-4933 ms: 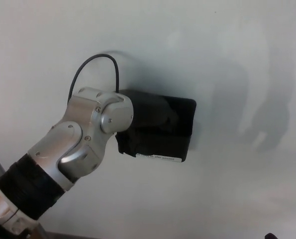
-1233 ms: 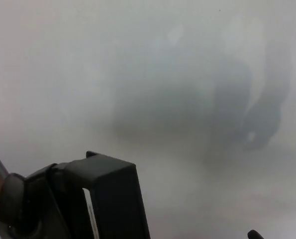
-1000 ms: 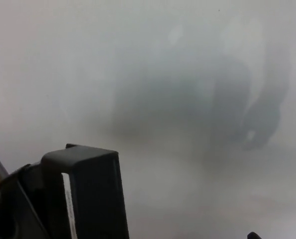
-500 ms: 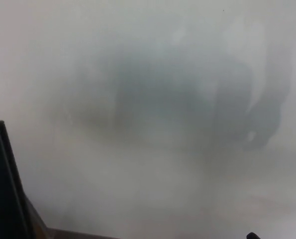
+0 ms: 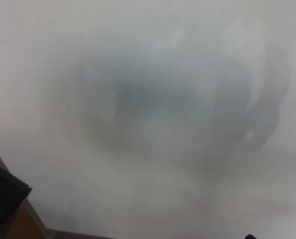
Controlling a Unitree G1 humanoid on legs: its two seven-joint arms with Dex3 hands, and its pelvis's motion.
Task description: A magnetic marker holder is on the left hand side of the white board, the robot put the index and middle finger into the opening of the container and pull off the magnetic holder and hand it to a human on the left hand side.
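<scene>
The whiteboard (image 5: 152, 59) fills the head view, with soft grey shadows across its middle and right. Only a dark corner of the black magnetic holder (image 5: 4, 195) shows, at the lower left edge of the picture and off the board's face. No part of my left hand shows; whatever carries the holder is out of the frame. A tiny black tip of my right hand (image 5: 250, 236) pokes in at the bottom edge on the right, too little to show its fingers.
The board's grey frame (image 5: 36, 219) runs diagonally across the lower left corner, with a brown surface (image 5: 19, 226) beyond it. No person shows in the picture.
The holder was pulled off the board by my left hand and carried up and left. Over the last second it slid out of the picture until only a corner shows.
</scene>
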